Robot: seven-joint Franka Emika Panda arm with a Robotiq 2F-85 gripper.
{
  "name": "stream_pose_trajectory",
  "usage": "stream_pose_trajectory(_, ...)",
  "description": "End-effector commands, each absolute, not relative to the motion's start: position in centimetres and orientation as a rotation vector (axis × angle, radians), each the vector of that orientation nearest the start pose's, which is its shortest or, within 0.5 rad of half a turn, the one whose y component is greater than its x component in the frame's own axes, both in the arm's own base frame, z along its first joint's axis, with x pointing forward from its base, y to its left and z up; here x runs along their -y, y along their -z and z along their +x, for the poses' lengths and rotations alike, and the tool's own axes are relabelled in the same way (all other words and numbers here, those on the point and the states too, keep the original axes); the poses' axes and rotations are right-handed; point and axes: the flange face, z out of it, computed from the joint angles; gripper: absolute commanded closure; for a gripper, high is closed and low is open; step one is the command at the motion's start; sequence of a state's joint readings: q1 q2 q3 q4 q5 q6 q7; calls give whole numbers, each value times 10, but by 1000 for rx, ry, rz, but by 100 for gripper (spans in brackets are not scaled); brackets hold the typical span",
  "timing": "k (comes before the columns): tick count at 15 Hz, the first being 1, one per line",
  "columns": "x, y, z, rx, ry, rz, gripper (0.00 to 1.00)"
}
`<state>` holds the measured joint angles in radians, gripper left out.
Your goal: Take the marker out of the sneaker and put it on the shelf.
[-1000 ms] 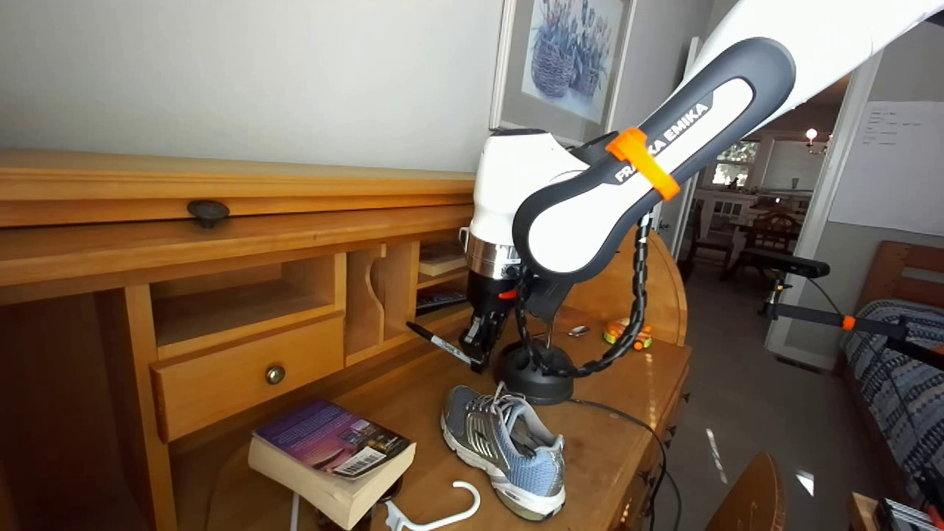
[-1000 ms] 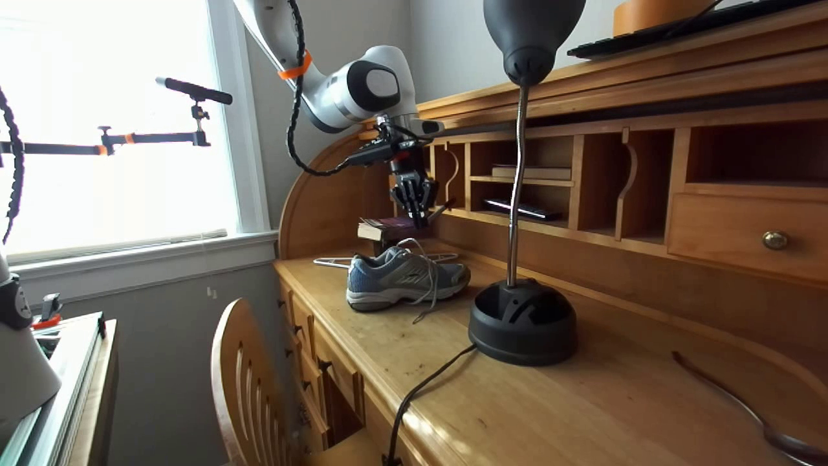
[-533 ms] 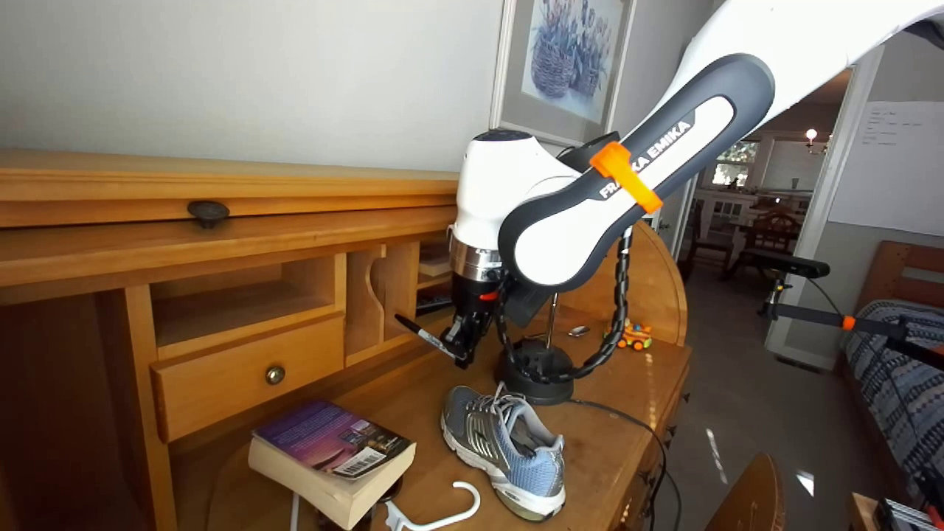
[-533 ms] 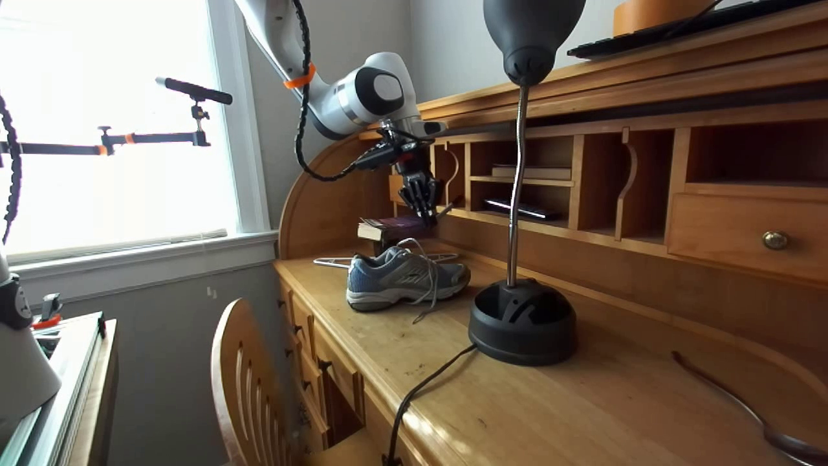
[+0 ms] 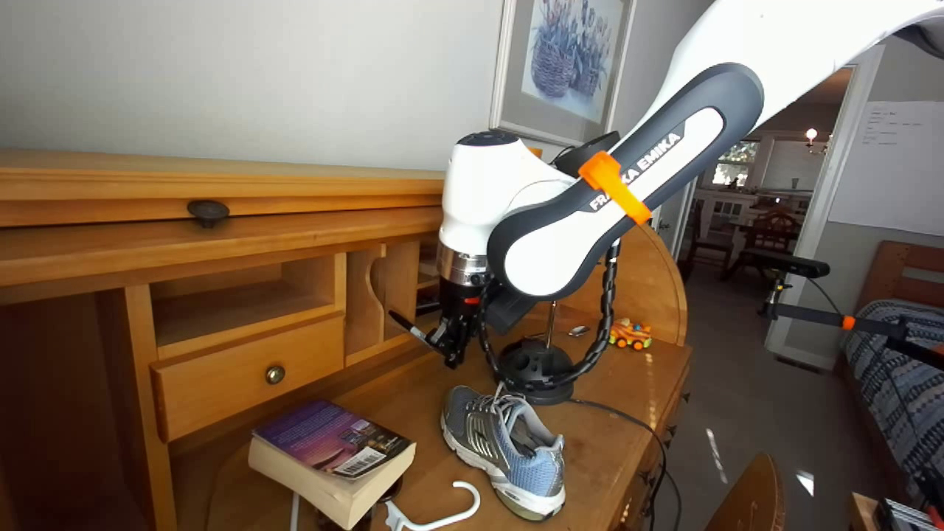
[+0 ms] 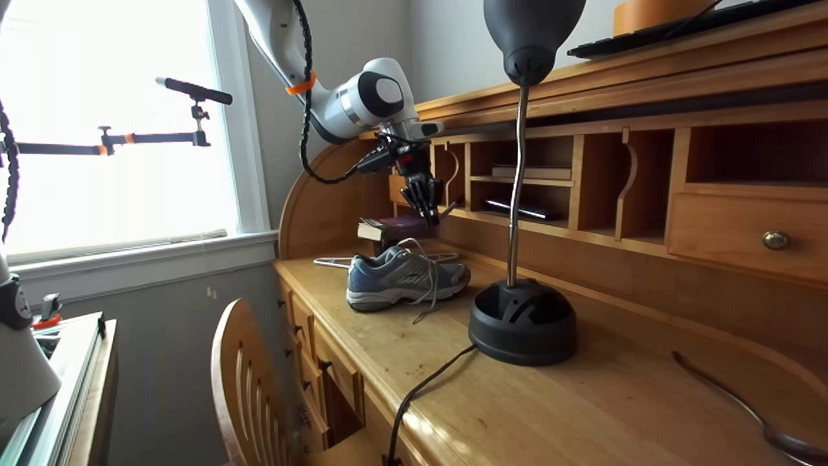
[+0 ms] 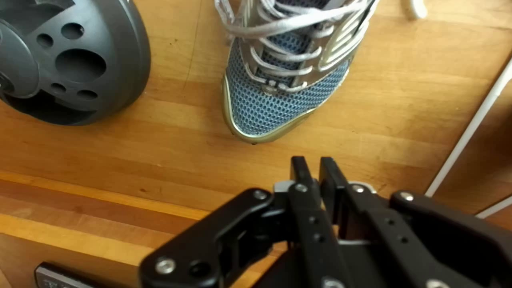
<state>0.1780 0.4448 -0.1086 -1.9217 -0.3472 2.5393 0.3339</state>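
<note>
Black metal gripper (image 7: 313,163): closed round slim black-grey marker (image 5: 410,329), beyond grey-blue mesh sneaker (image 5: 501,451).
Orange toy car (image 5: 631,335): only in an exterior view.

Over the past second we watch the gripper (image 5: 451,361), marker (image 5: 409,327) in its grasp, slide toward 9 o'clock in an exterior view: off the toe of the sneaker (image 5: 495,446), it goes from about 1 o'clock to nearer 12. Gap to the lamp base (image 5: 538,361) widens. Less of the marker projects clear of the gripper; we read its slope as steeper. The orange strap (image 5: 616,189) sinks toward 8 o'clock; the braided cable (image 5: 608,287) swings off the toy car (image 5: 631,335), which we see almost whole. The wrist (image 5: 463,268) hides more of the shelf compartments (image 5: 428,281). In an exterior view we log the arm (image 6: 354,107) lower, toward 6 o'clock, the gripper (image 6: 432,220) edging toward 3.
</note>
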Motion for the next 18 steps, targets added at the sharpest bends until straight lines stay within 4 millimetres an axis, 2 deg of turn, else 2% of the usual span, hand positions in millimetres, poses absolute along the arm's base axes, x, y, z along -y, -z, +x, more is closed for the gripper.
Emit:
stream_pose_trajectory(1,-61,-273,649,64,479,-3389,97)
stream_pose_trajectory(11,-68,-267,647,263,741,-3492,97)
stream_pose_trajectory(18,-88,-269,648,369,881,-3525,97)
